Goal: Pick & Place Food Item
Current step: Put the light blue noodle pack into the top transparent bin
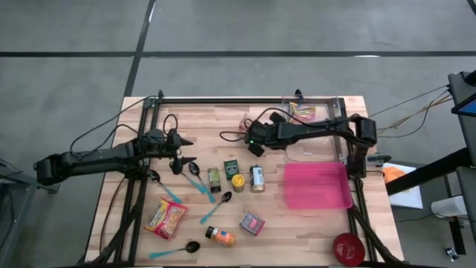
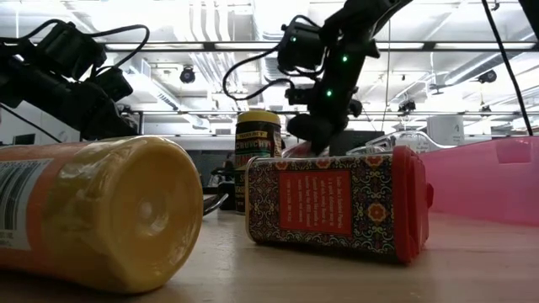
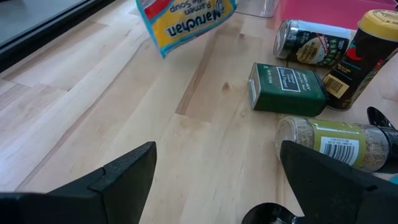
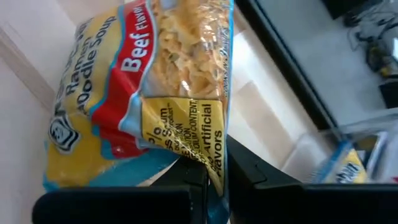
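Observation:
A yellow-and-red ramen noodle packet [image 4: 143,87] hangs from my right gripper [image 4: 214,177], which is shut on it. It also shows in the left wrist view as the packet [image 3: 183,22], up over the wood. In the high view my right gripper [image 1: 253,141] is over the table's middle, toward the far side. My left gripper [image 1: 184,152] waits open at the left, touching nothing. A pink tray [image 1: 317,186] lies to the right. My right gripper pinches one end of the packet, at its edge by the yellow label [image 4: 208,163], between its two fingers [image 4: 186,183]. The fingers slant down from the table's right side. The rest of the packet hangs beyond the fingertips, lifted clear of the table.
Below the right gripper stand a spice jar [image 1: 214,179], a green box [image 1: 232,165], a yellow-lidded jar [image 1: 238,182] and a can [image 1: 257,179]. Nearer lie a second noodle packet [image 1: 165,218], a red box [image 1: 252,222], an orange bottle [image 1: 220,237], spoons and a red bowl [image 1: 348,248].

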